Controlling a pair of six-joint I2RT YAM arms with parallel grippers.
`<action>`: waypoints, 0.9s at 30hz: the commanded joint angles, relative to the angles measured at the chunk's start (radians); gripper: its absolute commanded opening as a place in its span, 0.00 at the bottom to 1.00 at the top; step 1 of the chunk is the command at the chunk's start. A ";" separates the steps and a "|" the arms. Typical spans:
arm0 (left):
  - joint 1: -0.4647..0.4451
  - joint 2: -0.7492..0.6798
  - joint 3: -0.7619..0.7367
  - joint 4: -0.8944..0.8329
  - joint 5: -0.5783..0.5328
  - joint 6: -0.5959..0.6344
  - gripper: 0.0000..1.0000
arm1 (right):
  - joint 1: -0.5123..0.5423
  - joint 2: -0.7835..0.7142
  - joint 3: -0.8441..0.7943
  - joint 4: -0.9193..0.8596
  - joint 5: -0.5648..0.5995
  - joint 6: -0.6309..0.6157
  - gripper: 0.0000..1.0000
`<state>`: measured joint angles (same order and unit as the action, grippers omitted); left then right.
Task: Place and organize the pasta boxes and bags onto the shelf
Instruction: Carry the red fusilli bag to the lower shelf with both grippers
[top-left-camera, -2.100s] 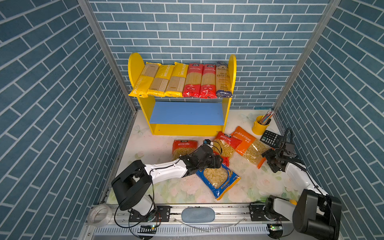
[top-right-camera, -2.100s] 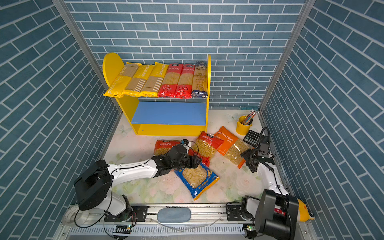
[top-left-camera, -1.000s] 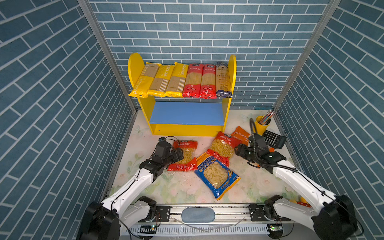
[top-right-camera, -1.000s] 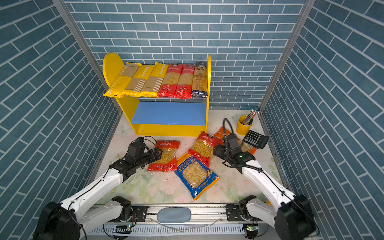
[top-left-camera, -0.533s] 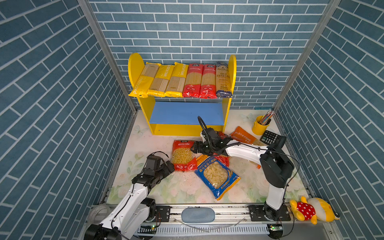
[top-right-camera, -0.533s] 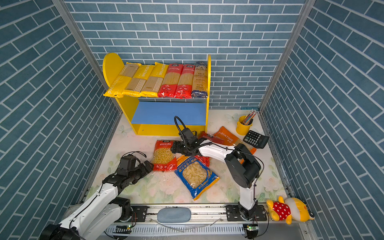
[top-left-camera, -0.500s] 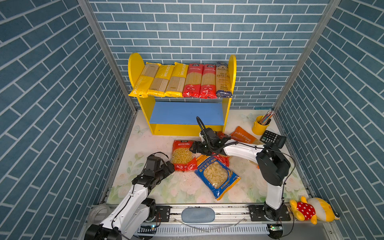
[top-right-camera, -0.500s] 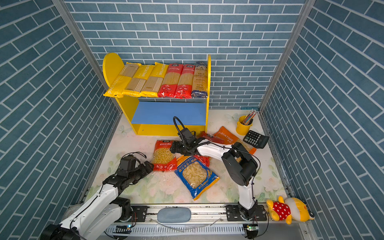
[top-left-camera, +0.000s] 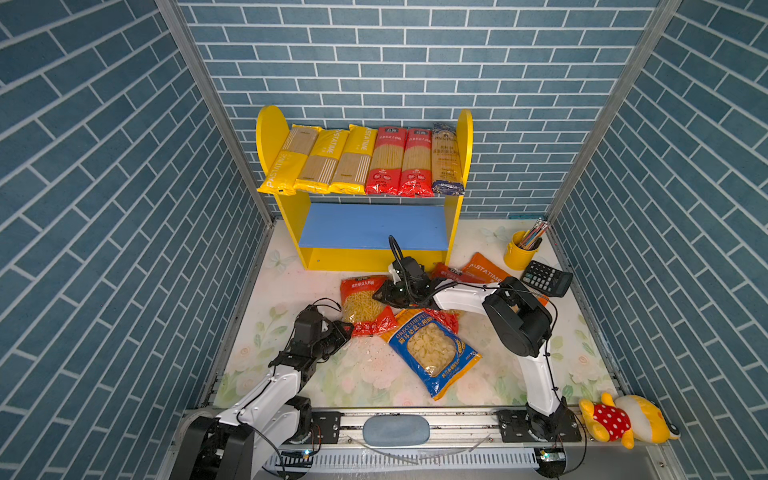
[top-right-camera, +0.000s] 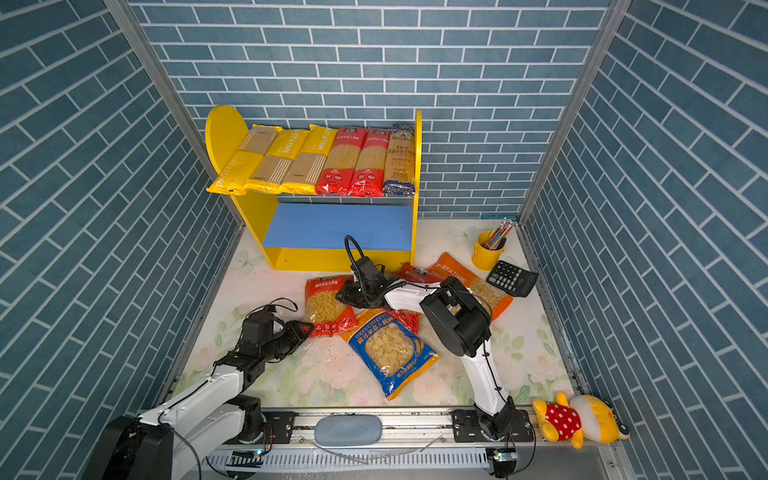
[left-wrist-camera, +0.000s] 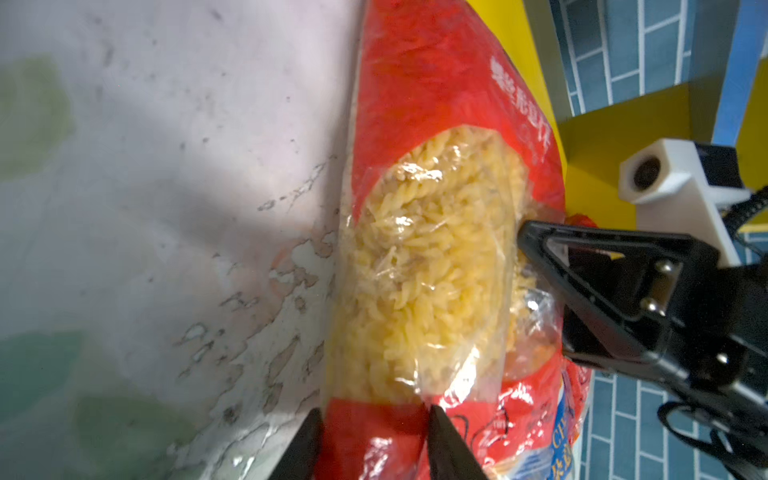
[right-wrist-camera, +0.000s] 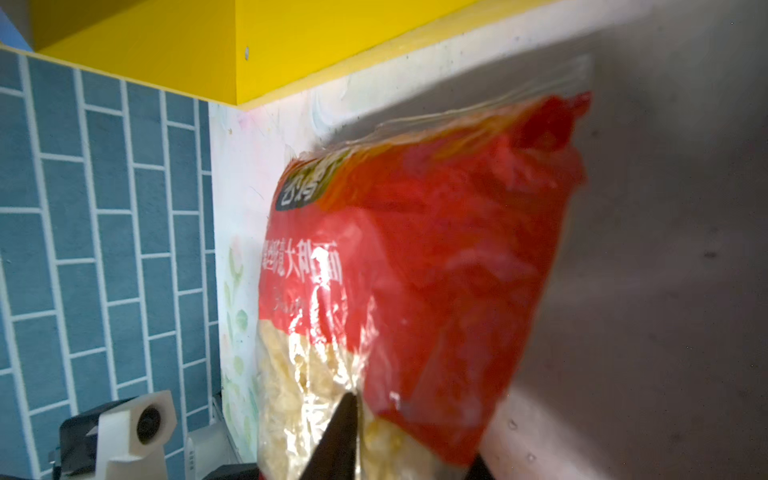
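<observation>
Since a moment ago the left gripper (top-left-camera: 345, 329) has slid up to the near end of the red bag (top-left-camera: 362, 301). Both grippers have squeezed in on it.

In both top views the red bag lies flat on the table (top-left-camera: 291, 286). It is in front of the shelf (top-left-camera: 361, 259), not on it. The left gripper pinches the bag's near end. The right gripper (top-left-camera: 381, 291) reaches across the middle and sits at the bag's right side. Six long packs (top-left-camera: 361, 160) lie side by side on the shelf's top board. A blue bag (top-left-camera: 432, 349) lies just beside the red bag. An orange bag (top-left-camera: 484, 272) lies behind the right arm, near the pencil cup (top-left-camera: 519, 251).

In the left wrist view, the two black fingers (left-wrist-camera: 305, 446) are close together. The red end of the bag (left-wrist-camera: 374, 440) is tight between them. The tip of the right gripper (left-wrist-camera: 536, 249) touches the bag's side.

In the right wrist view, the red bag (right-wrist-camera: 436, 249) fills the middle, with the yellow shelf (right-wrist-camera: 332, 41) behind it. The bag's side sits between the fingers (right-wrist-camera: 338, 436) in a narrow grip.
</observation>
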<state>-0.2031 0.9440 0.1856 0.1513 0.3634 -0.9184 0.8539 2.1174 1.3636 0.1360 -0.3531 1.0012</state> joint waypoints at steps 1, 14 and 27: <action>0.004 -0.048 0.050 0.038 0.009 0.020 0.30 | -0.003 -0.056 -0.033 0.115 -0.023 0.025 0.21; 0.004 -0.263 0.165 -0.214 0.010 0.137 0.02 | -0.014 -0.187 -0.027 0.218 -0.052 0.012 0.04; 0.004 -0.398 0.304 -0.159 -0.063 0.263 0.00 | -0.030 -0.335 0.056 0.188 -0.040 -0.172 0.00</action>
<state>-0.2028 0.5392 0.4477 -0.1390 0.3470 -0.7292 0.8349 1.8473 1.3365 0.2390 -0.3874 0.9424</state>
